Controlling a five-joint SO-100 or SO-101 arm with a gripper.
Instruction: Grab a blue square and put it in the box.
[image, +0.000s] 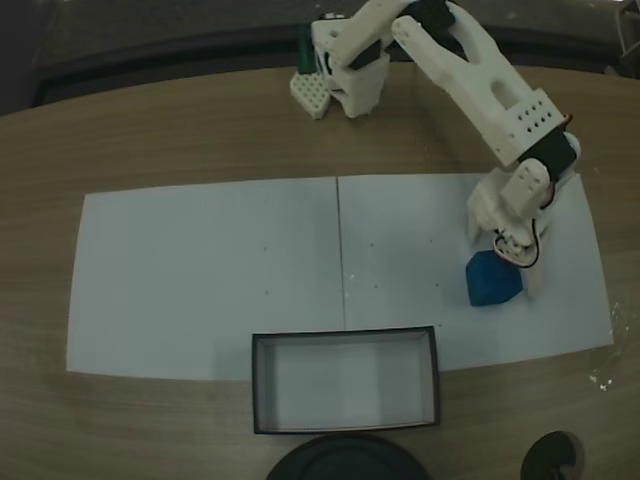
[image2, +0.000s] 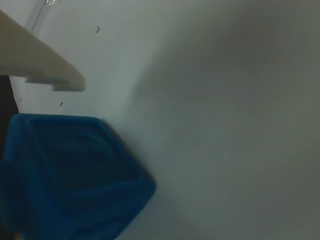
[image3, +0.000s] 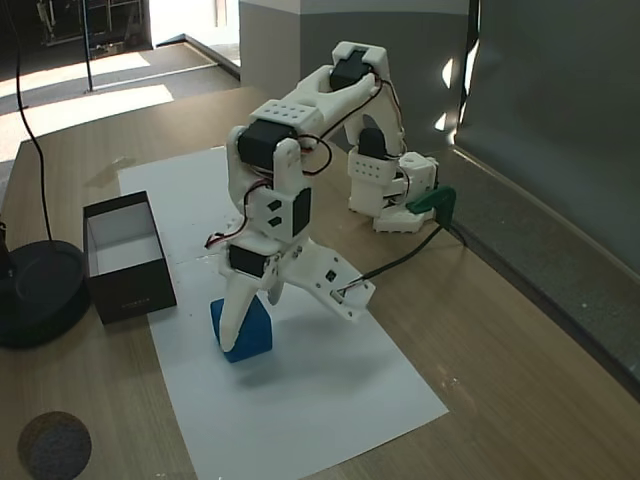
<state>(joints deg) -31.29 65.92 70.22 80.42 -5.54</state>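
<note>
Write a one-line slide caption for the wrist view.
Wrist view: the blue cube sits on white paper, with one white pincer finger above it.

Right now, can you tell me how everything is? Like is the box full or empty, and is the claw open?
blue square: resting on the white paper, outside the box, not lifted.
box: open on top, empty, pale floor showing.
gripper: down at the blue square, one finger against its side; it is open.
white paper: lying flat on the wooden table.
</note>
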